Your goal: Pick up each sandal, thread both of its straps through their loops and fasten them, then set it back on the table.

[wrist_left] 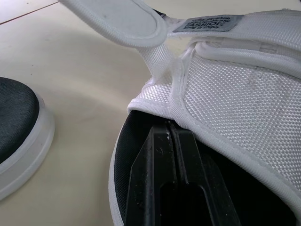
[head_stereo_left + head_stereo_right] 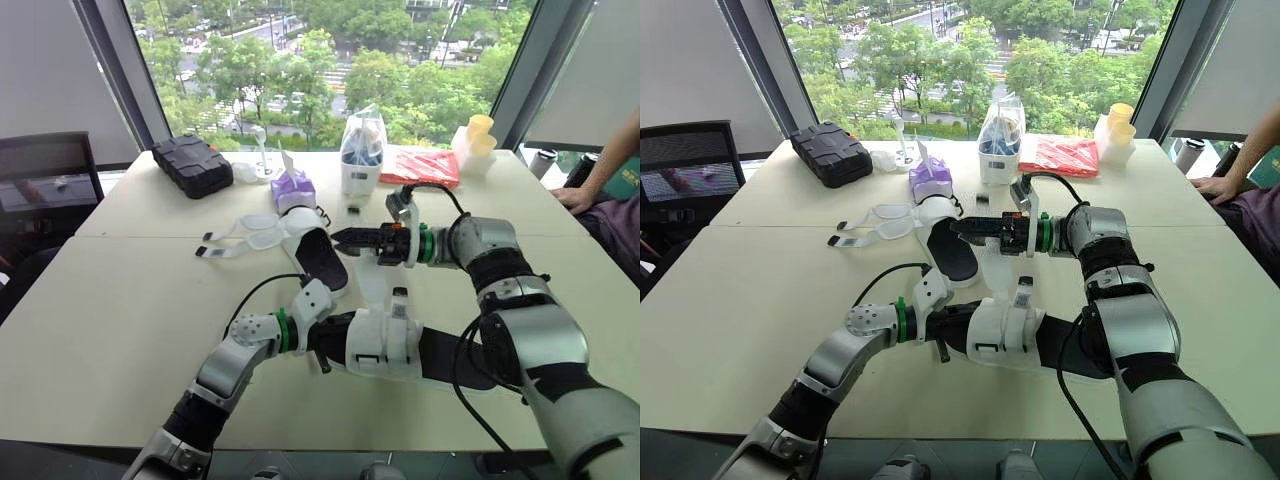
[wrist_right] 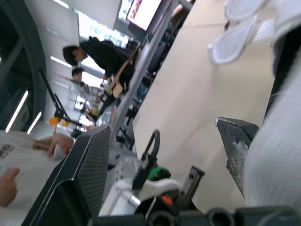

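Sandals lie on the table [image 2: 120, 300], and the threading step is judged to be in hand on the near sandal [image 2: 385, 345]. It is placed at the lower centre of the frame, a white mesh upper over a black sole. The far sandal [image 2: 322, 258] is seen just above it at centre, its black footbed bare. Its loose straps [image 2: 245, 235] are splayed toward the left, so that one is judged not yet begun.

The left gripper [image 1: 171, 141] is tucked under the near sandal's upper with its fingers pressed together over the footbed, and the shoe appears to be steadied that way. The right gripper [image 2: 342, 238] is held above the sandal at centre with its fingers spread. A strap [image 2: 372, 285] rises from the upper toward it and is seen beside one finger, not pinched.

Next, it is judged, the strap's end must be pinched and fed through its loop while the sandal is held against sliding. The loop itself cannot be made out.
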`<control>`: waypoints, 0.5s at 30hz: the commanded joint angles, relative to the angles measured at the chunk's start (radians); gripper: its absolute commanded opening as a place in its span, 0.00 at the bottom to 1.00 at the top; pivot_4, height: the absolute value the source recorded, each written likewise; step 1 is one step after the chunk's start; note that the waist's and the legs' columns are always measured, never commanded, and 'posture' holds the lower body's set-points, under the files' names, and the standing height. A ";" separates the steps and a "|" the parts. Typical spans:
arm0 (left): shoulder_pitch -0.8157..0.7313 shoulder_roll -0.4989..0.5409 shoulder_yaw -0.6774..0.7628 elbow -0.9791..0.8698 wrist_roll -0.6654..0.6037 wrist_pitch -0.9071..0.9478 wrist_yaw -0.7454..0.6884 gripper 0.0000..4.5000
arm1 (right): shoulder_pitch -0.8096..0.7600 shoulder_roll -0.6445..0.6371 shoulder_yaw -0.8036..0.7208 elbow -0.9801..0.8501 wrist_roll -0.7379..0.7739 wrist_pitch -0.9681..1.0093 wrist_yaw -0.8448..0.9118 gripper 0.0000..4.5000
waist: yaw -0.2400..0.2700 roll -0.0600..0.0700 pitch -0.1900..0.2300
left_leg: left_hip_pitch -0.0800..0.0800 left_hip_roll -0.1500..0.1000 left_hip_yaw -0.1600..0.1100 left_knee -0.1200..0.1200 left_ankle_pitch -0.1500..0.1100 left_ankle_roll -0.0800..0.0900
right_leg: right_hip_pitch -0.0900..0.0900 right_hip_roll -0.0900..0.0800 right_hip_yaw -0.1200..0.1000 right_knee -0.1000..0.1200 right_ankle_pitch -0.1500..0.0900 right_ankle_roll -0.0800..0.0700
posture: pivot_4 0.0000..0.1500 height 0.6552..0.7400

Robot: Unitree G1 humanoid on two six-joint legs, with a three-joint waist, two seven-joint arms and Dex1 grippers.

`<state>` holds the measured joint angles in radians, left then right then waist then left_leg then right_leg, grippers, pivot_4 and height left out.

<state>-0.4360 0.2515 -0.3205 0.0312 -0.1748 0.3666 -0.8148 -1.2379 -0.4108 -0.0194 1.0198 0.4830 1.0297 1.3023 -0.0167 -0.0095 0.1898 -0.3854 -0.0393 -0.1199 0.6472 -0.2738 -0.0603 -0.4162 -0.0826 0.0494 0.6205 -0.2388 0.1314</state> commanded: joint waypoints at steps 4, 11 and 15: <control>0.006 -0.007 0.005 -0.021 -0.010 0.005 0.006 0.00 | -0.044 0.013 -0.078 0.019 -0.007 -0.065 -0.061 0.20 | -0.001 0.000 0.000 | 0.000 0.000 0.000 0.000 0.000 0.000 | 0.000 0.000 0.000 0.001 0.000 0.000 | 1.00 1.00; 0.008 -0.004 -0.002 -0.021 -0.014 0.006 0.000 0.00 | 0.048 -0.004 -0.017 -0.171 -0.089 -0.261 -0.059 0.02 | -0.001 0.000 0.000 | 0.000 0.000 0.000 0.001 0.000 -0.001 | -0.002 0.000 0.000 0.006 0.000 0.000 | 1.00 1.00; 0.013 0.002 -0.007 -0.027 -0.015 0.009 -0.006 0.00 | 0.257 -0.029 0.031 -0.548 -0.162 -0.560 -0.078 0.02 | -0.001 0.000 0.000 | 0.000 0.000 0.001 0.001 0.001 -0.001 | -0.004 0.000 0.000 0.008 0.000 0.000 | 1.00 1.00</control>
<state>-0.4330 0.2559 -0.3208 0.0283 -0.1835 0.3678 -0.8061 -1.0191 -0.4215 0.0107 0.6512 0.3411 0.6200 1.2298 -0.0181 -0.0095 0.1897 -0.3857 -0.0393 -0.1191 0.6481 -0.2733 -0.0612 -0.4199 -0.0827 0.0496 0.6283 -0.2389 0.1317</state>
